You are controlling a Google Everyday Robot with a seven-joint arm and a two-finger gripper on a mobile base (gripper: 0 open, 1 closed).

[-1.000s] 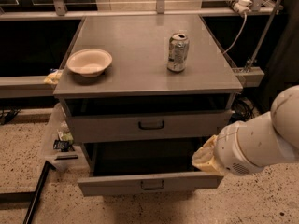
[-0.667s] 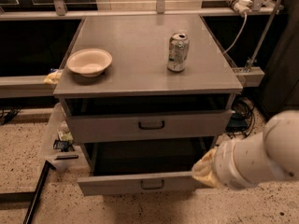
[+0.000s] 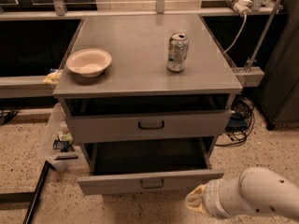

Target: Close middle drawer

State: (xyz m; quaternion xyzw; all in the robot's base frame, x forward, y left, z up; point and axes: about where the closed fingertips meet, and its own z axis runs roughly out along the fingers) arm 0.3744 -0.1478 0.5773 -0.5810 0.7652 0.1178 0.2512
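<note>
The middle drawer (image 3: 149, 182) is a wide grey metal drawer with a small dark loop handle at its centre. It stands pulled out, and its dark deep interior shows behind the front. Above it is the taller-fronted grey drawer (image 3: 150, 125), pulled out a little with a dark gap under the cabinet top. My gripper (image 3: 195, 202) shows only as a cream-coloured tip at the end of my white arm (image 3: 261, 199), at the lower right. It sits just below and in front of the middle drawer's right front corner. The lowest drawer is out of view.
On the grey cabinet top (image 3: 135, 69) stand a cream bowl (image 3: 88, 62) and a drink can (image 3: 177, 52). A clear bag of litter (image 3: 60, 136) hangs at the cabinet's left. Cables (image 3: 240, 120) lie on the speckled floor at the right, and a dark rod (image 3: 35, 195) lies at the lower left.
My arm has dropped down, from beside the middle drawer's right front corner to below it. The drawer stays as far out as before.
</note>
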